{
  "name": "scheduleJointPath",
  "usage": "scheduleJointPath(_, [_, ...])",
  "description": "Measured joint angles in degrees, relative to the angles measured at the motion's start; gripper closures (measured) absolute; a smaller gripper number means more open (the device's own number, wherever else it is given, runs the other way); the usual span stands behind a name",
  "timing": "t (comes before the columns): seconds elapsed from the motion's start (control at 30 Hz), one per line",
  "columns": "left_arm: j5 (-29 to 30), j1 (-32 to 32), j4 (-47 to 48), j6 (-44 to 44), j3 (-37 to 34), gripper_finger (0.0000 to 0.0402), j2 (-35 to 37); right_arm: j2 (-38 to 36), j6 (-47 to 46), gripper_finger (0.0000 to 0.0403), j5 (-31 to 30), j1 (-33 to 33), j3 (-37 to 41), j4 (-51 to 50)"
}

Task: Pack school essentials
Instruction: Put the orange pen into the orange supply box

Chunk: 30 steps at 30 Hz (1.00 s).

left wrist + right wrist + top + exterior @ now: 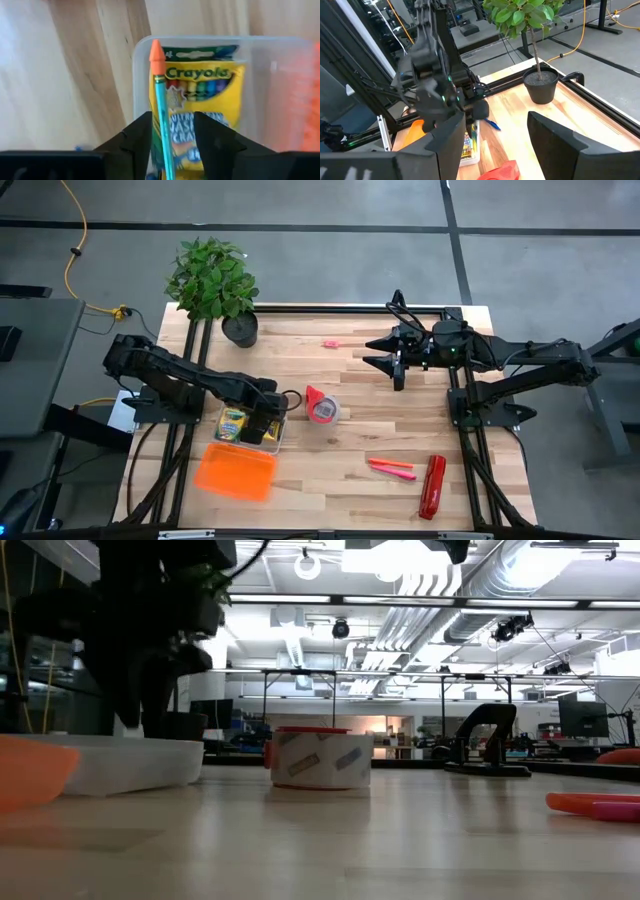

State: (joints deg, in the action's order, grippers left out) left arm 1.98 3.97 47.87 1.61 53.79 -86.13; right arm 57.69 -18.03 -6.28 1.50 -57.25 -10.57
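Note:
My left gripper (262,425) hangs open over a clear container (272,444) near the table's left edge. A yellow-green crayon box (205,100) lies inside it. A thin teal pencil (162,110) with an orange eraser lies along the box, in the gap between my fingers and close to one of them. A blue pen (490,124) rests on the table beside the container. Pink-red markers (392,468) lie near the near edge. A tiny pink piece (331,343) sits toward the far edge. My right gripper (386,353) waits open above the table's far right. My left gripper (173,117) points down with a finger on each side of the teal pencil's shaft (165,130). The gap is much wider than the pencil, and I cannot tell whether either finger touches it.
A potted plant (215,280) stands at the far left corner. The orange lid (236,473) lies near the container on its near side. A red tape roll (322,406) stands mid-table. A long red stapler (432,485) lies by the markers. Bare wood shows in the middle.

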Motion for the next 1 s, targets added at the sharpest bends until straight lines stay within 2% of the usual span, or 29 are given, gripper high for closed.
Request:
scheduleJointPath(0.1, [-0.06,-0.97,3.09,1.03,3.9,0.0249,2.91,0.0,0.03,0.0195,0.0,0.0,0.0,0.01])
scheduleJointPath(0.2, [0.0,-2.81,1.93,0.98,7.91,0.024,8.35,-0.02,0.03,0.0195,0.0,0.0,0.0,0.03])
scheduleJointPath(0.27, [0.0,-4.33,-2.22,0.94,9.65,0.0238,12.8,-0.02,0.05,0.0195,0.0,0.0,0.0,0.19])
scheduleJointPath(0.37, [-0.46,-6.74,-14.17,-1.34,9.31,0.0238,19.62,-0.02,0.06,0.0195,0.04,-0.02,0.0,0.38])
scheduleJointPath(0.5, [-1.27,-9.28,-32.45,-6.2,4.49,0.0238,27.55,-0.02,0.12,0.0195,0.07,-0.02,0.0,0.44])
scheduleJointPath(0.77, [-1.31,-9.81,-62.69,-16.75,-14.13,0.0238,36.71,-0.02,0.53,0.0195,0.07,-0.02,0.0,0.49])
scheduleJointPath(0.87, [-0.61,-9.54,-68.26,-17.11,-18.18,0.0238,37.84,-0.02,1.16,0.0195,0.07,-0.02,0.0,0.51])
scheduleJointPath(1.0, [0.02,-9.49,-68.61,-14.41,-18.62,0.0238,38.3,-0.02,1.58,0.0195,0.07,-0.02,-0.01,0.53])
